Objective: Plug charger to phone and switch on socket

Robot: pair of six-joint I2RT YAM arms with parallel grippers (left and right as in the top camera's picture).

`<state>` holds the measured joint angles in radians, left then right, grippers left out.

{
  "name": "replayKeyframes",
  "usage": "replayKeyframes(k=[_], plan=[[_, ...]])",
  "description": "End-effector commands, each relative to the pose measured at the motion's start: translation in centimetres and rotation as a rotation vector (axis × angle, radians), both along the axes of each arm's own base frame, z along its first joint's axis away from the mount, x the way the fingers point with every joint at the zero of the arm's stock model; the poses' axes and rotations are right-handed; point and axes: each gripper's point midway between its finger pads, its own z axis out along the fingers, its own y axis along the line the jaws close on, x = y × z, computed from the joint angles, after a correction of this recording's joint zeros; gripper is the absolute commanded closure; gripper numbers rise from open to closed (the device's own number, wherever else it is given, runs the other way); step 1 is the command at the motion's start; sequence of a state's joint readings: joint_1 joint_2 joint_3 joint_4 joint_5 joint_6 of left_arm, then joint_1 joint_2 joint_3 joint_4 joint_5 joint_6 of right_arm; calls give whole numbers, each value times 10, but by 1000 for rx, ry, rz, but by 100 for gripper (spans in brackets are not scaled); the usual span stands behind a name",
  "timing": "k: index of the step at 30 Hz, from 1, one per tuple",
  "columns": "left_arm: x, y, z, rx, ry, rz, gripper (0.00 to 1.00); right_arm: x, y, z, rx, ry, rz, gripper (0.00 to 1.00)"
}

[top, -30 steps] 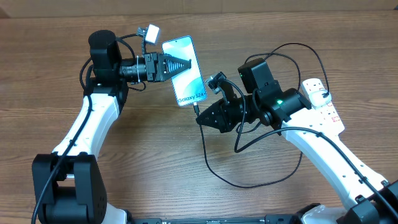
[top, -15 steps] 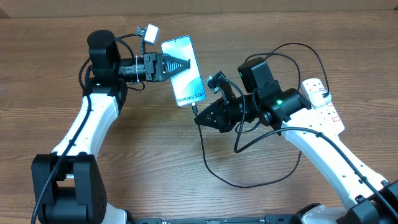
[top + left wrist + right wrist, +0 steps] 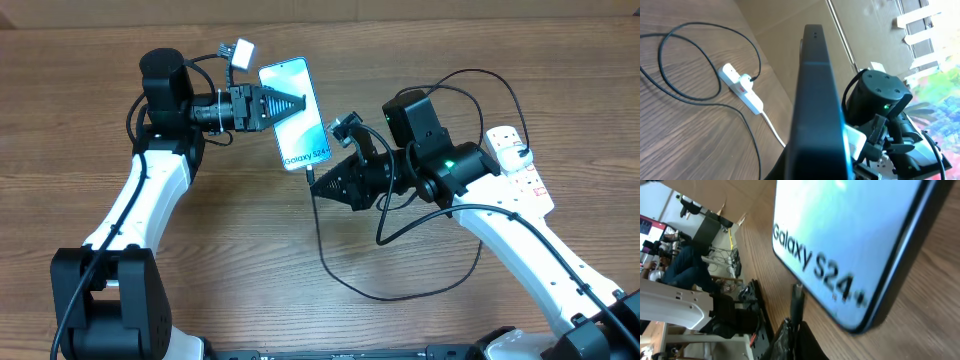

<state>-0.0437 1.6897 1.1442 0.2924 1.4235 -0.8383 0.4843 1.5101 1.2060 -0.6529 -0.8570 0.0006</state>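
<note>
The phone (image 3: 297,115) is held tilted above the table, its light screen reading "Galaxy S24". My left gripper (image 3: 290,104) is shut on its upper part; in the left wrist view the phone's dark edge (image 3: 817,100) fills the middle. My right gripper (image 3: 320,185) is shut on the charger's small black plug (image 3: 797,300), whose tip sits at the phone's bottom edge (image 3: 840,255). The black cable (image 3: 345,275) loops over the table. The white socket strip (image 3: 515,165) lies at the right, also in the left wrist view (image 3: 742,89).
A white box is mounted on the left gripper. The socket's white cord (image 3: 774,131) runs along the table. My own cable (image 3: 480,75) arcs over the right arm.
My right gripper has shifted slightly left and up with the plug, closing toward the phone's bottom edge. The left gripper and phone have barely moved.
</note>
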Motion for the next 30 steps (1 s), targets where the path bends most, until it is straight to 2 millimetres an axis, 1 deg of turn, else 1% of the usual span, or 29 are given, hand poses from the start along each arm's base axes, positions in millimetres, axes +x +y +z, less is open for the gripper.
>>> replayKeyframes(k=[1,3,5,7,9,10,12,13,14,15,17,18,20,23,26,30], plan=[[-7,-1,5,-13,-8,-46,96,3,2,11,26,-37,10,96],[-7,-1,7,-13,-22,-45,96,4,2,10,21,-40,6,96],[-6,0,8,-13,-42,-45,95,9,-1,5,-12,-49,-22,96],[-4,3,10,-13,-65,-34,96,21,-13,-10,-114,-69,-101,96],[2,10,12,-10,-84,-4,96,32,-29,-27,-234,-84,-186,95],[6,16,12,-8,-91,20,96,37,-38,-35,-293,-93,-227,88],[16,31,11,-1,-91,83,96,43,-48,-43,-357,-111,-270,66],[22,42,11,3,-91,119,96,46,-49,-45,-366,-121,-281,59],[27,51,11,5,-92,149,96,49,-49,-47,-368,-126,-290,55],[31,62,10,8,-92,182,96,55,-49,-51,-370,-122,-321,49],[38,85,10,11,-86,240,96,70,-52,-66,-407,-112,-398,47],[40,96,9,12,-78,268,96,78,-53,-79,-449,-125,-421,45],[43,113,8,12,-66,308,96,87,-50,-96,-497,-143,-435,40],[46,131,6,11,-42,350,96,90,-39,-118,-564,-154,-422,36],[46,139,2,10,-18,368,96,92,-31,-136,-644,-166,-430,36],[46,139,1,13,-18,372,96,90,-18,-156,-697,-160,-389,39]])
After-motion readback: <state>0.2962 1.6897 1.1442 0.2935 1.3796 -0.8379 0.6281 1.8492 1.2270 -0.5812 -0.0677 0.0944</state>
